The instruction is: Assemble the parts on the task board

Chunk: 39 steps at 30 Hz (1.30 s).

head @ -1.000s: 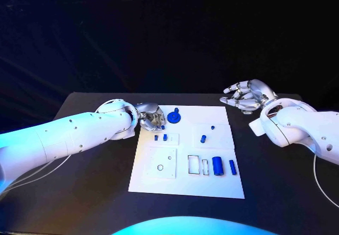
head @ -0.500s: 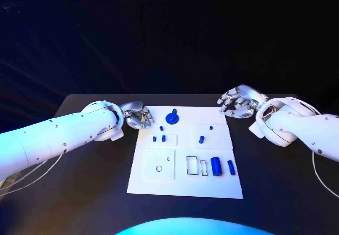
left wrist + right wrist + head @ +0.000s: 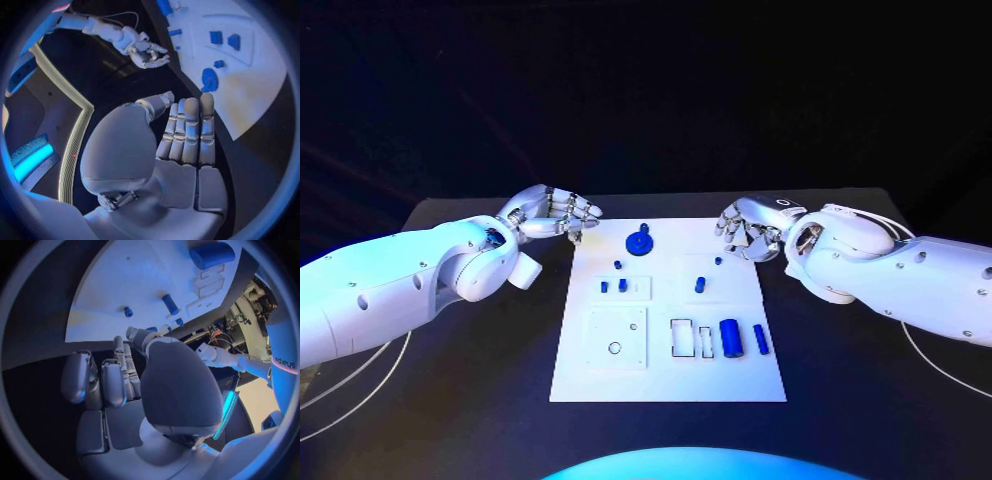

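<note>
The white task board lies in the middle of the black table. A blue disc part stands at its far end, with small blue pegs and a blue block nearer. A thick blue cylinder and a thin blue bar lie at the near right. My left hand hovers off the board's far left corner, fingers straight, holding nothing. My right hand hangs at the board's far right edge, fingers loosely bent, holding nothing. The left wrist view shows the left hand, the disc and the right hand.
A raised white plate with an oval hole sits at the board's near left, beside rectangular slots. Bare black table surrounds the board. The right wrist view shows the right hand at the board's edge, with the cylinder beyond.
My left hand has drawn back off the board from beside the disc, out past the far left corner. My right hand has come down and inward to the board's far right edge.
</note>
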{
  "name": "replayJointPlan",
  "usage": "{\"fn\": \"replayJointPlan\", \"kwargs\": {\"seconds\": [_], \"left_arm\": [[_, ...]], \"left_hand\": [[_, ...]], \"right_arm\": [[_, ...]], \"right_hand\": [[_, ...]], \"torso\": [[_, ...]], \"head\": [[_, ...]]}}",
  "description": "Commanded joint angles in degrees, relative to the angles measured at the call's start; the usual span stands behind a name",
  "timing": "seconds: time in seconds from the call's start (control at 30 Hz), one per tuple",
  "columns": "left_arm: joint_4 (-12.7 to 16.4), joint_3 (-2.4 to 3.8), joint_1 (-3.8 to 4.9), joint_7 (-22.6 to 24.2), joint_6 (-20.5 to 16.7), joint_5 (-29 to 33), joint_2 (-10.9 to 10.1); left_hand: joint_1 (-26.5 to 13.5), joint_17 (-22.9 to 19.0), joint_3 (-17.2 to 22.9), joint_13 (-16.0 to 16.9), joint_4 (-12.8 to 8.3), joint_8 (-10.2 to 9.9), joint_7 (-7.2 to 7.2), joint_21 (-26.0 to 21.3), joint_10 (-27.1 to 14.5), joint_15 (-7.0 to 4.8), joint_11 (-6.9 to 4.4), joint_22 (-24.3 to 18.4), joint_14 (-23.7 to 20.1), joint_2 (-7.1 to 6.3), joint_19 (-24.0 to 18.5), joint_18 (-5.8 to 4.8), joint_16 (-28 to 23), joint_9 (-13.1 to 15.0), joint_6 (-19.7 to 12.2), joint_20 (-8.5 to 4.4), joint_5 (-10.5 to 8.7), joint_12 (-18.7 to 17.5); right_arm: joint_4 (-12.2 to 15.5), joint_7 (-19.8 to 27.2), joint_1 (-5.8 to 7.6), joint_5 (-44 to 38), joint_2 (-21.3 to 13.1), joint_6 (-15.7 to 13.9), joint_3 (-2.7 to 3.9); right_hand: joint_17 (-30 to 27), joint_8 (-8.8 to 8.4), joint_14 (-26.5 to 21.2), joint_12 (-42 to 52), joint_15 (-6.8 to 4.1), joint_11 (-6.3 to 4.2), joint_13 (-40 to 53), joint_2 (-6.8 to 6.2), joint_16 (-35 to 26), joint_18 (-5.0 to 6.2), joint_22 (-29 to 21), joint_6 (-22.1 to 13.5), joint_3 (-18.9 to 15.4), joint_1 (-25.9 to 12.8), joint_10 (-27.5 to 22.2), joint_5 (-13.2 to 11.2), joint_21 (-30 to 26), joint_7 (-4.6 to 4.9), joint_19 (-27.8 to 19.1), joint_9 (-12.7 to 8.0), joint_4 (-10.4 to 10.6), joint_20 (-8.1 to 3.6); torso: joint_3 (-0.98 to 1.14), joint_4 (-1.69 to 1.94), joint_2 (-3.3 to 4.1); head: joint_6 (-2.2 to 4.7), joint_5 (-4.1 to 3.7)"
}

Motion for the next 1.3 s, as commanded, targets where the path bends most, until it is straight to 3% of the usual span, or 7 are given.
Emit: {"fn": "replayJointPlan", "kwargs": {"seconds": [0.03,0.17,0.4,1.3], "left_arm": [[1.9,0.19,0.04,5.4,0.0,12.7,-0.6],[3.9,0.34,0.04,5.9,0.1,14.3,-1.5],[5.9,0.43,0.04,6.4,0.2,15.8,-2.3],[6.7,0.56,0.07,6.4,0.0,16.0,-3.1]], "left_hand": [[-0.6,-0.2,-0.6,0.0,0.1,0.0,0.04,-0.6,-0.4,0.0,0.06,-0.4,-0.5,0.05,-0.1,0.88,-0.5,0.1,-0.4,0.25,-0.02,0.1],[-0.5,-0.6,-1.9,-0.1,0.1,-0.8,1.01,-2.0,-0.9,0.44,0.69,-1.5,-0.6,-0.25,0.4,0.82,-1.3,-0.1,-2.1,0.5,-0.06,0.0],[-0.4,-0.9,-2.8,-0.1,0.2,-0.9,1.3,-3.0,-1.4,0.72,1.01,-2.2,-0.9,-0.25,0.5,0.82,-1.9,0.0,-2.6,0.74,-0.07,0.0],[-0.2,-1.1,-3.0,-0.1,0.2,-0.9,1.38,-3.5,-1.6,0.78,1.08,-2.6,-1.1,0.01,0.7,0.84,-2.2,0.0,-2.8,0.83,-0.02,0.0]], "right_arm": [[0.0,-2.2,-0.58,-7.5,0.5,3.0,-0.05],[0.1,-2.7,-1.2,-9.8,1.2,3.7,-0.07],[-0.7,-3.4,-1.7,-10.9,2.3,3.8,-0.08],[-2.1,-3.9,-3.01,-11.5,3.6,6.2,-0.08]], "right_hand": [[0.1,-0.37,2.4,-0.5,-0.03,0.08,-0.3,-0.05,0.4,-0.31,7.8,0.2,0.1,-1.0,0.4,0.2,0.4,0.21,0.5,-0.1,-0.1,0.13],[0.6,-0.18,2.6,-0.8,0.14,0.08,-0.9,-0.08,0.9,-0.47,8.2,1.0,0.0,-1.9,1.1,0.3,1.2,0.16,0.9,0.2,-0.2,0.32],[0.8,-0.49,2.6,-1.4,0.15,0.23,-1.4,-0.27,1.1,-0.48,8.3,0.8,-0.3,-2.7,1.0,0.3,1.3,0.36,0.9,0.2,-0.3,0.39],[0.9,-0.34,2.6,-1.8,0.76,0.3,-2.4,0.59,1.4,-0.64,8.9,2.2,0.8,-2.7,3.5,1.0,2.1,0.53,1.3,0.9,-1.6,0.97]], "torso": [[0.0,-0.07,-0.04],[0.02,-0.16,0.01],[0.07,-0.06,0.01],[0.16,-0.06,0.0]], "head": [[-0.14,-0.24],[-0.16,-0.32],[-0.2,-0.58],[-0.75,-0.33]]}}
